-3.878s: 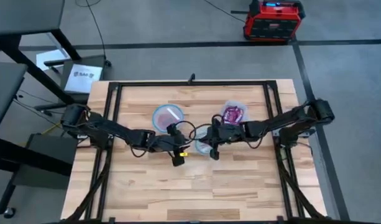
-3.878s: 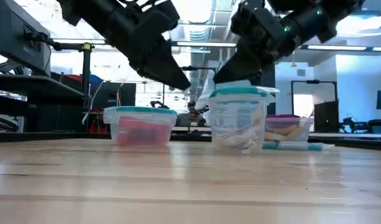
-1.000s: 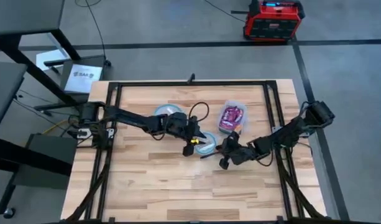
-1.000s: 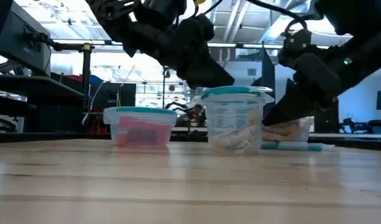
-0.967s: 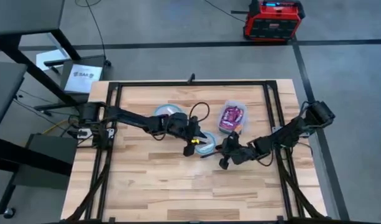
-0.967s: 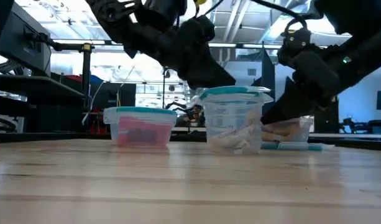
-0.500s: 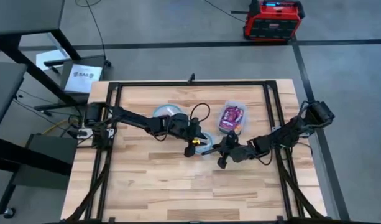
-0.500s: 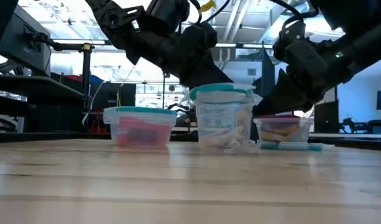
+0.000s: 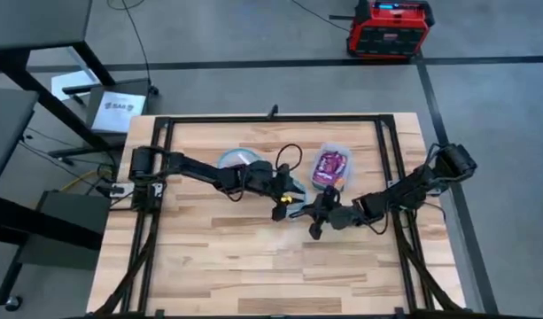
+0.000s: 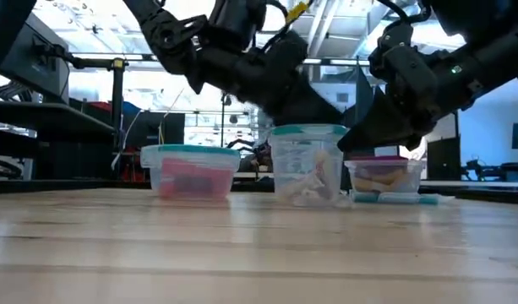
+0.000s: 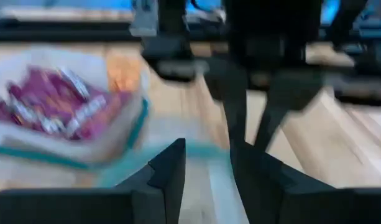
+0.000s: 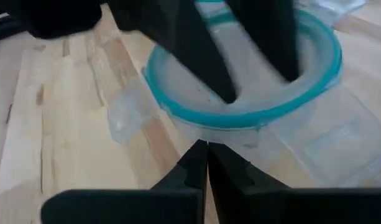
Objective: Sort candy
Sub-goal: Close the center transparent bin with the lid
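A clear round container (image 10: 306, 169) with a teal-rimmed lid (image 12: 196, 115) stands mid-table and holds thin white candy sticks (image 10: 302, 187). My left gripper (image 11: 207, 149) hangs open over its lid, and my right gripper (image 12: 206, 148) is shut at its side toward the table's right. A tub of purple candy (image 9: 331, 165) stands behind it. A tub with pink-red candy (image 10: 191, 177) stands to its left. A tub with orange candy (image 10: 384, 177) shows to its right. My left gripper comes down slanting from the table's left, its two spread fingers (image 12: 206, 65) over the lid's top inside the teal rim. Whether they touch the lid, I cannot tell. My right gripper has its shut fingertips at the container's wall (image 12: 209, 134), just under the lid's rim, coming level from the table's right. The container stands upright on the table.
A loose teal lid (image 10: 395, 199) lies flat on the table beside the orange tub. A black frame (image 9: 271, 119) runs around the table top. Bare wood (image 9: 253, 266) stretches across the near half.
My left gripper has moved toward the table's right, over the round container. My right gripper has moved down and a little toward the table's right, up against that container. The container has slid a little toward the table's left and stays upright.
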`<state>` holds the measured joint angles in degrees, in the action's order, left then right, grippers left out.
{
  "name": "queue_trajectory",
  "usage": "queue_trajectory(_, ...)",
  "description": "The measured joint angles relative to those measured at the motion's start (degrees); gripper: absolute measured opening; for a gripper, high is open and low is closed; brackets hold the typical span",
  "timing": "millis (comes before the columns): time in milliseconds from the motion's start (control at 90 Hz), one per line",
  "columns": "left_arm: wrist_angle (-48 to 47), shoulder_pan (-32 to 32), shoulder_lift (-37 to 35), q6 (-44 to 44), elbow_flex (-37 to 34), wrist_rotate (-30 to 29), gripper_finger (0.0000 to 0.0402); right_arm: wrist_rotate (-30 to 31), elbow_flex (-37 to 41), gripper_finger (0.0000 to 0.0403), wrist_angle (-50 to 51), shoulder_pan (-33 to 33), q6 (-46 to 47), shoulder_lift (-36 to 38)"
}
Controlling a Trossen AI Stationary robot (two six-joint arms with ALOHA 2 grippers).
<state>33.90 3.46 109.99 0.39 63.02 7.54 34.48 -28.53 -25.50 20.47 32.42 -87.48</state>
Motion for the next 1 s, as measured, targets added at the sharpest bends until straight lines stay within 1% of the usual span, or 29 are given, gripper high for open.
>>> queue_trajectory(100,-1.7,0.0,0.0,0.0,0.9,0.0,0.0113,0.0,0.0,0.0,0.7,0.0,0.0,0.0)
queue_trajectory(233,-10.2,-0.1,-2.0,-0.9,1.2,0.0,0.0113,-0.2,0.0,0.0,1.9,0.3,0.0,0.0)
queue_trajectory(278,-13.6,-0.2,-3.7,-0.8,1.3,0.0,0.0113,-1.5,0.0,0.0,2.5,0.6,0.0,0.0)
queue_trajectory(333,-17.8,-0.3,-5.9,-0.2,1.4,0.0,0.0113,-4.9,0.0,0.0,4.3,1.2,-0.1,0.6)
queue_trajectory(422,-24.5,-0.3,-9.2,1.3,1.5,-0.2,0.0113,-10.5,0.0,0.0,7.2,2.0,2.1,3.2)
queue_trajectory(456,-25.5,-0.3,-10.0,2.0,1.4,-0.7,0.0113,-11.9,0.0,0.0,8.4,2.4,2.9,4.5)
queue_trajectory(533,-27.6,-0.2,-11.6,4.2,1.3,-1.9,0.0113,-12.3,0.0,0.0,10.5,3.0,3.2,7.8)
queue_trajectory(600,-28.2,0.1,-11.7,5.6,1.0,-2.2,0.0113,-12.0,0.0,0.0,10.7,2.8,0.8,11.0)
queue_trajectory(700,-34.2,0.4,-12.1,6.3,0.4,-2.5,0.0113,-11.0,-0.1,0.0,7.1,0.0,-5.5,14.6)
queue_trajectory(744,-35.8,0.4,-12.6,7.1,0.4,-2.6,0.0113,-9.8,0.0,0.0,4.3,-2.1,-8.8,15.1)
queue_trajectory(800,-37.9,0.4,-13.9,7.8,0.5,-2.6,0.0113,-10.4,-0.1,0.0,0.9,-5.2,-12.8,14.8)
queue_trajectory(867,-37.7,0.3,-15.8,8.2,-0.6,-2.5,0.0113,-15.5,-0.1,0.0,-4.9,-9.6,-17.0,11.8)
queue_trajectory(933,-35.5,0.4,-18.1,7.7,-4.2,-2.5,0.0113,-21.6,-0.1,0.0,-9.1,-13.4,-19.4,7.4)
queue_trajectory(1000,-31.8,0.8,-21.2,6.1,-8.2,-3.1,0.0113,-25.5,-0.8,0.0,-13.0,-16.2,-20.8,2.4)
